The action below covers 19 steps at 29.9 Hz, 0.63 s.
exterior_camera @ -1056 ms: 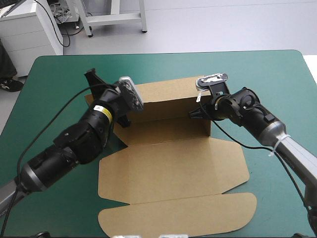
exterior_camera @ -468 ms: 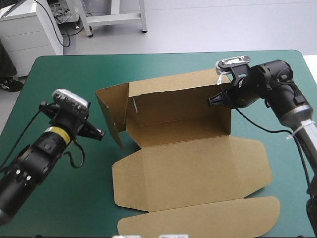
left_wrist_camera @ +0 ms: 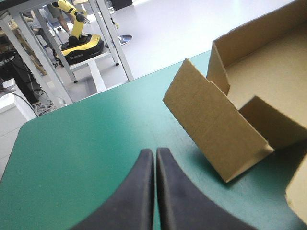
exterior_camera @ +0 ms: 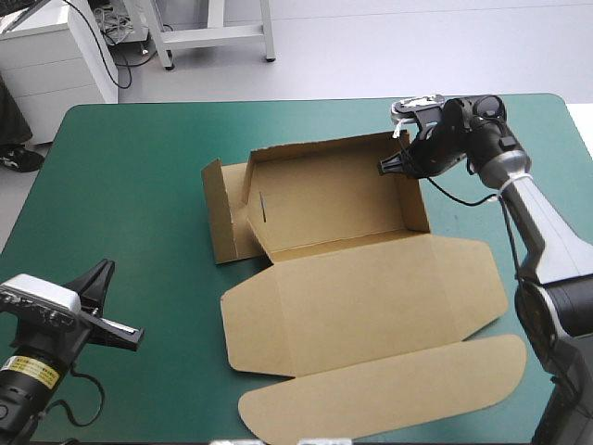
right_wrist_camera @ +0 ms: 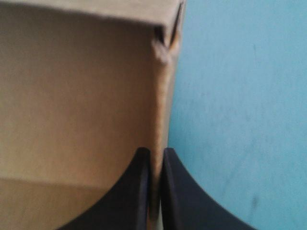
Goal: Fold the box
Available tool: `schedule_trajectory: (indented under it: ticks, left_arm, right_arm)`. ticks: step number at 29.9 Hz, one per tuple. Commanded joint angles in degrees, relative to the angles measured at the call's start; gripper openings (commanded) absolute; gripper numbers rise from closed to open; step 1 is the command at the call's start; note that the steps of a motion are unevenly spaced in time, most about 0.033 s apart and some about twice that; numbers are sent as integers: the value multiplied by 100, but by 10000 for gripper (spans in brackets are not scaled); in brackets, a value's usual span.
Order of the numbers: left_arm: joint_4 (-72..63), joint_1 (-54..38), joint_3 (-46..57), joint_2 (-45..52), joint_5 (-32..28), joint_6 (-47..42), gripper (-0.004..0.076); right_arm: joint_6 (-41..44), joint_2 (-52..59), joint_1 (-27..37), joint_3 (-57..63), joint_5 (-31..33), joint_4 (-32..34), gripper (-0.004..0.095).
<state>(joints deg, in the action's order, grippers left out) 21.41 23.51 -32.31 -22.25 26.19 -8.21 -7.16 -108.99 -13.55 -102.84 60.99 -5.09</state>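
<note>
The brown box (exterior_camera: 334, 199) sits mid-table as an open tray, with far and right walls raised and its lid (exterior_camera: 361, 306) flat toward the near edge. The left end flap (exterior_camera: 222, 222) stands out from the tray, unfolded. My right gripper (exterior_camera: 384, 168) is at the far right corner, shut on the top edge of the box's right wall (right_wrist_camera: 162, 105); in the right wrist view the board runs between the black fingers (right_wrist_camera: 140, 187). My left gripper (left_wrist_camera: 154, 151) is shut on nothing, high over the teal-green cover, well short of the left flap (left_wrist_camera: 216, 129).
The lid's long tuck flap (exterior_camera: 389, 389) reaches almost to the table's near edge. Bare teal-green cover (exterior_camera: 120, 185) lies left of the box and along the far side. The right arm's cable hangs beside the right wall.
My left arm has pulled back from the box's left wall to the table's near left corner. The left flap has swung outward. The box and my right gripper have shifted right and farther away.
</note>
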Motion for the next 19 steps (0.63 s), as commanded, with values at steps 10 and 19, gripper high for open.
schedule_trajectory:
  ticks: [10, 19]
  left_arm:
    - [-1007, 23, -116, 322, 578, 588, -8]
    - [-1239, 23, -45, 1020, 1139, 637, -8]
  right_arm:
    - [-307, -632, -91, 197, 1117, -366, -20]
    - [29, 189, -458, 989, 1072, 137, -18]
